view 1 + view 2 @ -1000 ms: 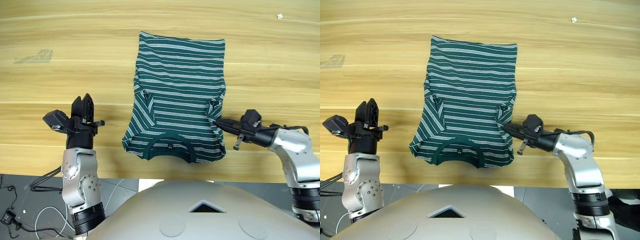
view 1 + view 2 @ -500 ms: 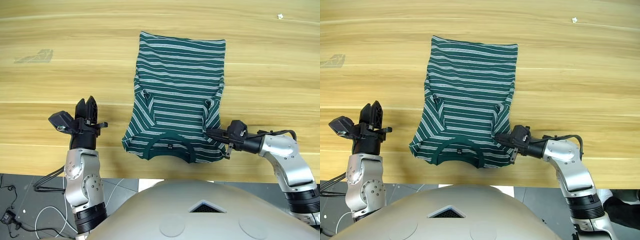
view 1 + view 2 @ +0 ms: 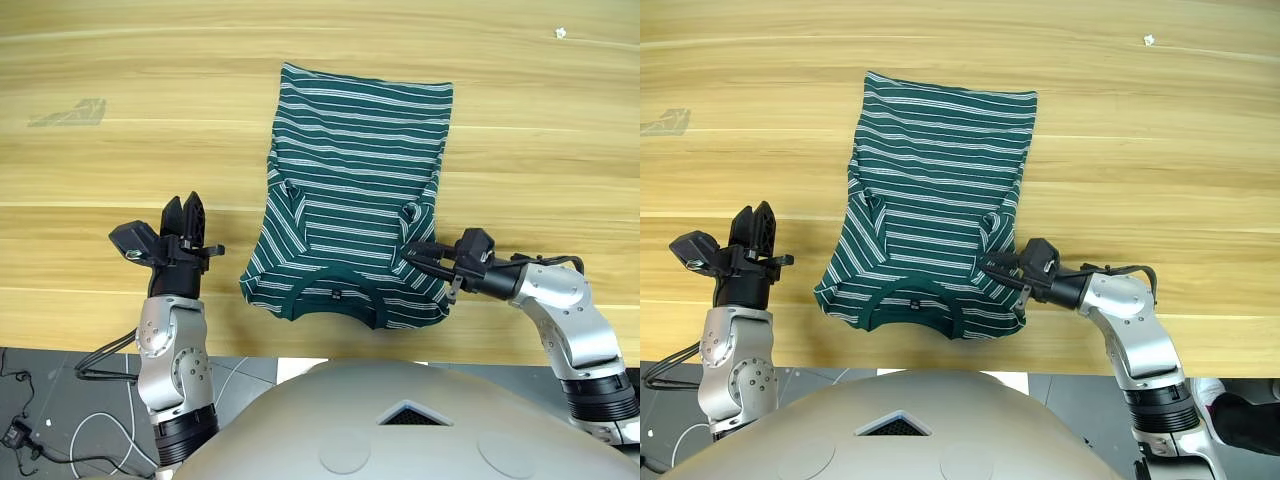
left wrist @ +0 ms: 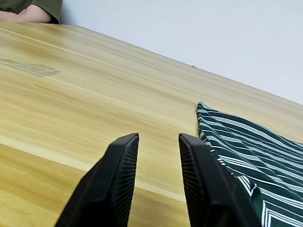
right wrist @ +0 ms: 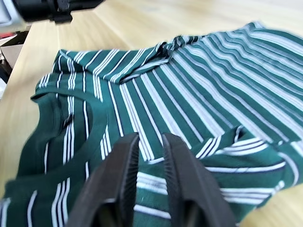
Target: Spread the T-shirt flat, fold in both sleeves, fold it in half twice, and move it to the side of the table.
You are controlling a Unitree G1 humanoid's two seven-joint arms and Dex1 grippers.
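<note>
Right gripper slid in from 3 o'clock onto the T-shirt's shoulder, grip unclear. Left gripper is slightly parted and empty. Halving likely next.

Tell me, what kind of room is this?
Probably a workshop or test lab: a long wooden table, a plain white wall behind it, and loose cables on the floor.

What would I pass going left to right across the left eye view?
Grey smudge → left gripper → T-shirt → right gripper, at its right edge → small white scrap.
</note>
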